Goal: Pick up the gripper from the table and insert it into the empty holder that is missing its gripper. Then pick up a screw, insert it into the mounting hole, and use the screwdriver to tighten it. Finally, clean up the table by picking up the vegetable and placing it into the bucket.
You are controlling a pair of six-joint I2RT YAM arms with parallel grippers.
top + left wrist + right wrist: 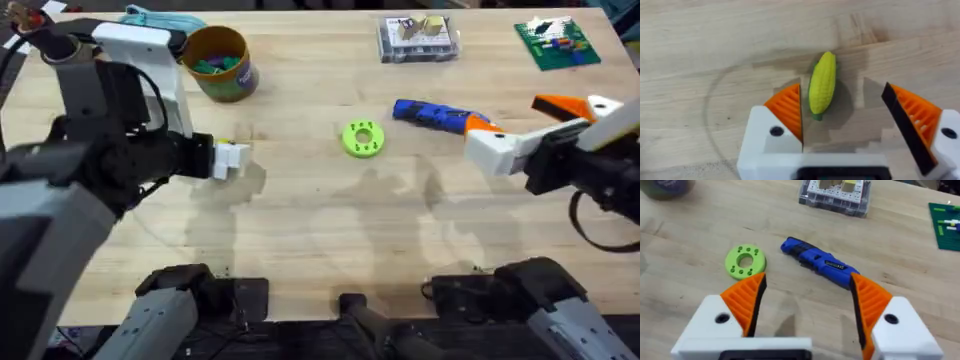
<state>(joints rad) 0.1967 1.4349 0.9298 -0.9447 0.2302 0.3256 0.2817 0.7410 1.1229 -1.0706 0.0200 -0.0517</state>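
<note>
Spread orange fingers (790, 112) of the left gripper (842, 117) flank the vegetable (822, 85) lying on the counter (300, 240). Right gripper (807, 305), fingers spread, hovers near the screwdriver (820, 262), right of the green disc (362, 139). Bucket (220, 62) stands far left.

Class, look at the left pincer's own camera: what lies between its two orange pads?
In the left wrist view, the toy corn cob lies on the bare wooden table in the gap of the open left pincer, nearer one pad, seemingly untouched.
</note>
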